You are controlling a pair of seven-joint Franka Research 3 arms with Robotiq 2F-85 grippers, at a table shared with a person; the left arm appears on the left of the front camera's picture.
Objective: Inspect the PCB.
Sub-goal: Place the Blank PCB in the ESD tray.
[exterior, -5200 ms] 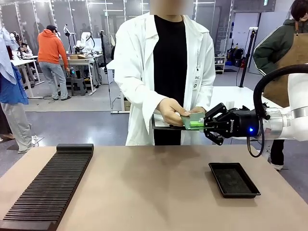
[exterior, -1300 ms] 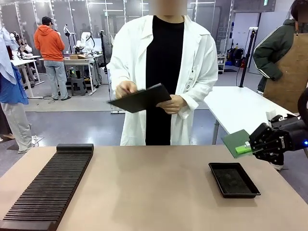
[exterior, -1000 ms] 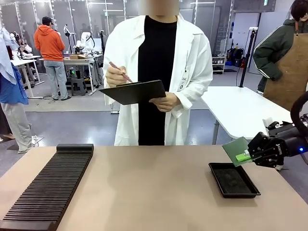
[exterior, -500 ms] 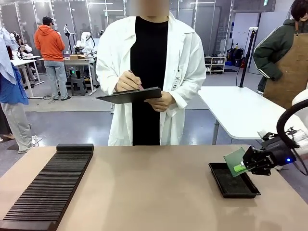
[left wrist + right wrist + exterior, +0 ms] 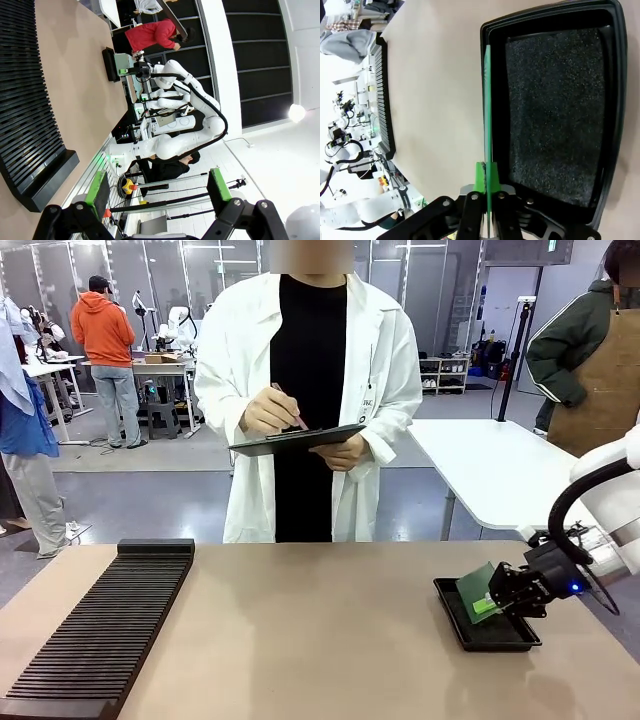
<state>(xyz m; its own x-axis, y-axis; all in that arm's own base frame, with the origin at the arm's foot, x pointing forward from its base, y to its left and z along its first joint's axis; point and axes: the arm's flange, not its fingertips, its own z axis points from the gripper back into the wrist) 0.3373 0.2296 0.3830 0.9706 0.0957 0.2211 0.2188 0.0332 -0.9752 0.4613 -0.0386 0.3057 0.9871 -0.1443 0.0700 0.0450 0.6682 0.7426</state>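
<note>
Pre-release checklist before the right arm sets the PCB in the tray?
1. Grip: right gripper shut on the PCB, pads clamping one edge: ok.
2. Position: PCB over the black tray, above its left part: ok.
3. Orientation: PCB tilted, not flat to the tray floor: not ok.
4. Contact: whether the PCB's low edge touches the tray: cannot tell.
5. Tray floor: dark foam, nothing lying in it: ok.
6. Person's hands on the clipboard, away from the tray: ok.
</note>
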